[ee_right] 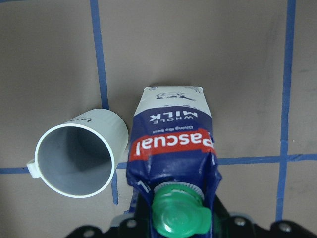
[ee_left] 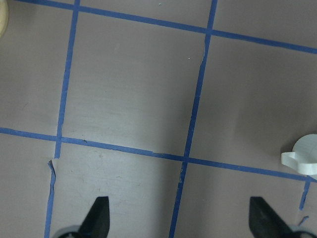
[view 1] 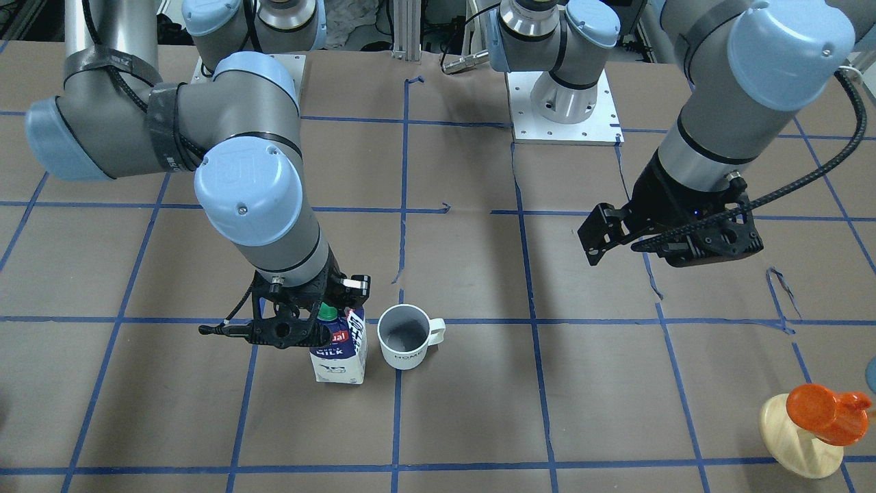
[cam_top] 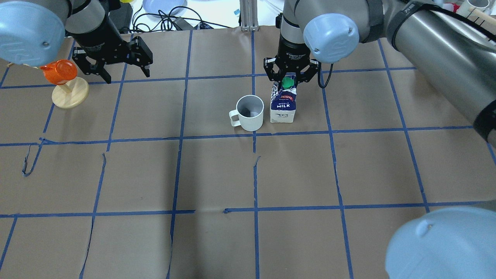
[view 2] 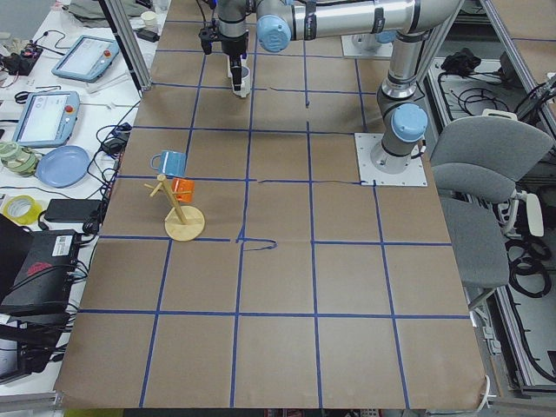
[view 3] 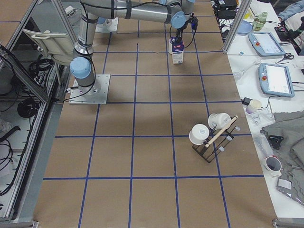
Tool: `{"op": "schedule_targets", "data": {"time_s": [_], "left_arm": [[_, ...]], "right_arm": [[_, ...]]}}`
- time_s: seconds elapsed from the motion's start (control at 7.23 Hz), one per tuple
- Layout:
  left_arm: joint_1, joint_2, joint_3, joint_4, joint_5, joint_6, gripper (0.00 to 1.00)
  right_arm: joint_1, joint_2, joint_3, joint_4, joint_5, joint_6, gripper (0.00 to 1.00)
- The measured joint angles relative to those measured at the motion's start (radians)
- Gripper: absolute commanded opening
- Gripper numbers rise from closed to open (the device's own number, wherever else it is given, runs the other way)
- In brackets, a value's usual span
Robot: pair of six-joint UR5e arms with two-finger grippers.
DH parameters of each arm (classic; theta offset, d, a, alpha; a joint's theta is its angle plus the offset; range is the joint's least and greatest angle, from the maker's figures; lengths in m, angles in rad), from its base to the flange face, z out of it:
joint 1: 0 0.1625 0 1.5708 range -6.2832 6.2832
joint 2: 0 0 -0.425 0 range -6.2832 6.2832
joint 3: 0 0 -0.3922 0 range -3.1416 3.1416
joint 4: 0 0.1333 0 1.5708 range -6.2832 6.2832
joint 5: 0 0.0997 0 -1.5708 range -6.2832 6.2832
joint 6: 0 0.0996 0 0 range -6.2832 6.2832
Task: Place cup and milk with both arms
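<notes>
- Front-facing view: shows the right gripper (view 1: 327, 318) pinching the gable top of the milk (view 1: 339, 356), carton upright directly beneath the fingers. Puts the cup (view 1: 404, 337) just beside that gripper, on the side toward the other arm, a narrow gap from the carton.
- Same view: shows the left gripper (view 1: 667, 250) spread and empty, well apart from both things.
- Overhead view: shows the carton base apparently down on the table (cam_top: 217, 174) and the cup upright, handle turned away from the carton. Judged to be the closing step, with the milk set down and release pending. Calls next for parting the fingers and rising straight up, without tipping the carton into the cup.
- Left wrist view: shows two spread fingertips (ee_left: 99, 213) over bare paper, with a white sliver, probably the cup, at the edge.
- Right wrist view: looks down on a green cap (ee_right: 179, 218), a red "Pascual" band, dark-blue and white sides and "WHOLE MILK" lettering. Shows a white mug, grey inside. Hides the fingers behind the carton top.
</notes>
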Motion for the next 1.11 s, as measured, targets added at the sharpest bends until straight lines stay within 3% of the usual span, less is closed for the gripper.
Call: {"op": "schedule_targets", "data": {"time_s": [0.14, 0.69, 1.11], "left_arm": [[-0.002, 0.022, -0.019, -0.01, 0.001, 0.004, 1.0], [0.001, 0.087, -0.084, -0.017, 0.007, 0.008, 1.0], [0.004, 0.09, -0.082, -0.018, 0.012, 0.008, 1.0]], "right_arm": [[0.003, 0.002, 0.0, 0.003, -0.003, -0.002, 1.0], [0.003, -0.03, -0.008, 0.016, -0.088, -0.029, 1.0], [-0.064, -0.199, -0.007, 0.143, -0.141, -0.085, 1.0]]}}
